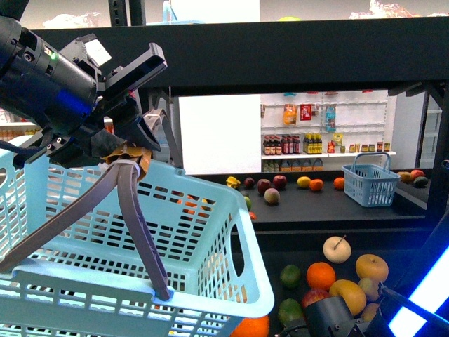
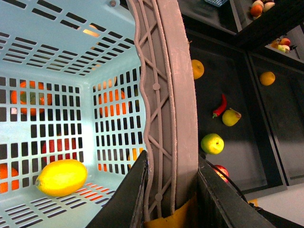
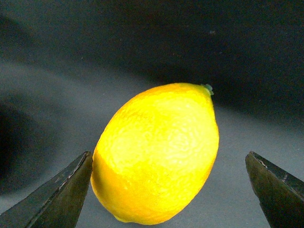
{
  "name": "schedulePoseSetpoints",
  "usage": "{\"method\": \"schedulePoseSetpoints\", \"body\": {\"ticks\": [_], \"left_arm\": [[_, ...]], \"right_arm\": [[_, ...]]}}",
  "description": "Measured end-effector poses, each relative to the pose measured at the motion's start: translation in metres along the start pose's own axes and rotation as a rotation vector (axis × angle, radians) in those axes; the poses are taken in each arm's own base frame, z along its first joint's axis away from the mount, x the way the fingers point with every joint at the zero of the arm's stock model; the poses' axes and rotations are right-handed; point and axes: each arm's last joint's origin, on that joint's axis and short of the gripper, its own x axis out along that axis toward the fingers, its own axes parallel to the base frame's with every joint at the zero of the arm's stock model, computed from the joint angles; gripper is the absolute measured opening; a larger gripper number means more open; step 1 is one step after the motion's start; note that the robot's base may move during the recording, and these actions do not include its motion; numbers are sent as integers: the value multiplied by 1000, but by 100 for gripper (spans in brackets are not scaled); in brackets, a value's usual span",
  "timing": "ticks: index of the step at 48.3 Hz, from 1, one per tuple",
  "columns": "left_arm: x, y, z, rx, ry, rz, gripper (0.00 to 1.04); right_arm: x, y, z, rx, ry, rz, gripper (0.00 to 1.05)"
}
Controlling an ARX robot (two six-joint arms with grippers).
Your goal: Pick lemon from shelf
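Note:
In the right wrist view a bright yellow lemon (image 3: 156, 152) lies on a dark tray of the black shelf (image 3: 247, 57). My right gripper (image 3: 168, 154) is open, one finger on each side of the lemon; neither clearly touches it. In the front view the right arm's dark wrist (image 1: 330, 314) shows low among fruit on the shelf's bottom tray (image 1: 280, 253). My left gripper (image 1: 126, 151) is shut on the grey handle (image 2: 166, 71) of a light blue basket (image 1: 210, 232) and holds it up. Another lemon (image 2: 61, 177) lies inside that basket.
On the bottom tray lie an orange (image 1: 320, 275), a cream apple (image 1: 337, 249) and green fruits. The middle tier carries a small blue basket (image 1: 371, 179) and several fruits. White product shelves (image 1: 323, 133) stand behind. A red chili (image 2: 219, 105) and a green apple (image 2: 212, 143) lie beside the basket.

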Motion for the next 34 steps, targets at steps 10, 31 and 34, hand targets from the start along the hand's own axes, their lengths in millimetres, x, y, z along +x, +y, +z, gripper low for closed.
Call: {"method": "schedulePoseSetpoints", "body": {"ticks": [10,31,34], "left_arm": [[0,0,0,0,1,-1,22],[0,0,0,0,0,-1,22],[0,0,0,0,0,-1,22]], "right_arm": [[4,5,-4,-10,8,25,97],[17,7,-9,-21,32,16,91],[18,7,-8,-22,28,13,82]]}}
